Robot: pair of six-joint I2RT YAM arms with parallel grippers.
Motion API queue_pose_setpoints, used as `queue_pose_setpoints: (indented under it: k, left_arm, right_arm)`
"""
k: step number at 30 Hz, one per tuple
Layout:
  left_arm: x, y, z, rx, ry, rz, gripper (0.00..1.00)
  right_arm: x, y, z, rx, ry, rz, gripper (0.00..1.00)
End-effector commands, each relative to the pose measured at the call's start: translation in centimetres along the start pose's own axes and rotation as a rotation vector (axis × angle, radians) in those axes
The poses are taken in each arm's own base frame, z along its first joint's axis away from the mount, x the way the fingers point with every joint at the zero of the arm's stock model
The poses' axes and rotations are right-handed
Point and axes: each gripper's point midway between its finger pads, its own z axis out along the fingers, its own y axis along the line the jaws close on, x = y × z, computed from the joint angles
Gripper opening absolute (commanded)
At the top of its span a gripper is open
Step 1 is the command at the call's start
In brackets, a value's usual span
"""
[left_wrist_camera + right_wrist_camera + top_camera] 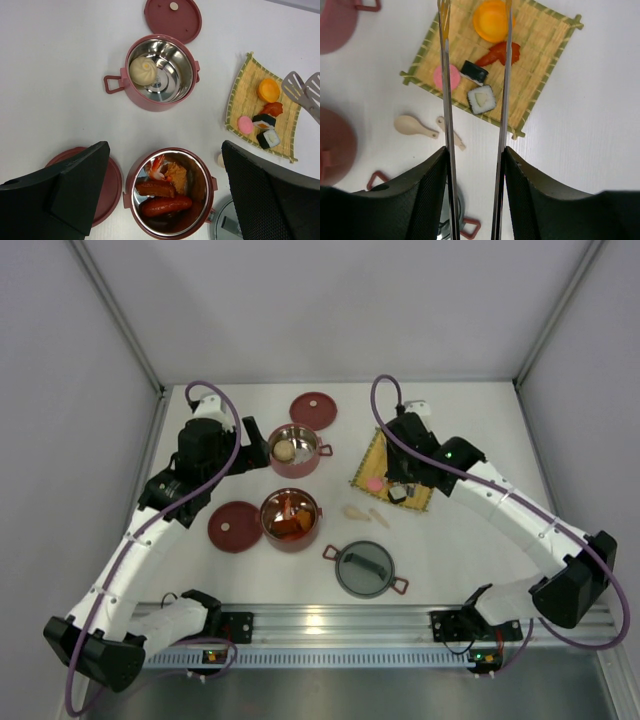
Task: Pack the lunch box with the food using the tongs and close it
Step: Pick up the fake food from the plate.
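Black padded fingers of my right claw fill the bottom of the right wrist view, clenched on the tongs. The two thin arms run up the frame, parted, with their tips over the top of the woven mat. Between the arms lie an orange round piece, a red piece and two sushi rolls; a pink disc sits partly under the left arm. I judge I am mid-packing, lining up for the next pick. The move calls for lowering the tips around one piece, squeezing gently, then carrying it off the mat. In the left wrist view my left claw hangs released wide above the crowded bowl at the bottom. The bowl at the top holds only a white bun, so it looks the likelier target. On the counter the grey domed lid and both flat red lids lie off, so closing is not yet done. No brand, label or writing can be read anywhere.
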Motion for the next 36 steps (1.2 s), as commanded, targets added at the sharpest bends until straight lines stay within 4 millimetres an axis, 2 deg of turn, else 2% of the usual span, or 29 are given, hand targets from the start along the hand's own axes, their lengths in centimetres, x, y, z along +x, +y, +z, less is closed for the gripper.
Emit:
queue_pose_setpoints:
  k: [1,10,14,18,25,30,36]
  left_arm:
    - [-0.8,-0.9,0.2,0.035,-0.030,-0.018,0.99]
    - [-0.5,-0.8,0.4,0.033,-0.022,-0.015,0.99]
    - [-0.5,-0.7,0.5,0.028,-0.023,-0.012,0.99]
    - [-0.3,-0.7,0.6,0.029,-0.021,-0.013,0.99]
    - [-0.2,-0.6,0.7,0.026,-0.021,-0.011,0.99]
    - [0.0,-0.5,0.9,0.022,-0.016,-0.007,0.99]
    - [0.0,-0.4,0.9,0.018,-0.016,-0.004,0.99]
  right_arm:
    - [0.2,-2.3,-0.1,0.052,-0.023,0.063,0.46]
    - [1.5,-2.8,3.5,0.087,0.039,0.047,0.46]
    - [1.7,-3.4,5.0,0.084,0.053,0.070,0.46]
    - [1.5,-3.1,6.2,0.050,0.061,0.094,0.46]
    - [1.2,-2.5,7.6,0.008,0.069,0.120,0.42]
    - [1.4,-2.9,8.4,0.017,0.085,0.133,0.39]
    - [1.7,-3.8,8.2,0.032,0.085,0.149,0.39]
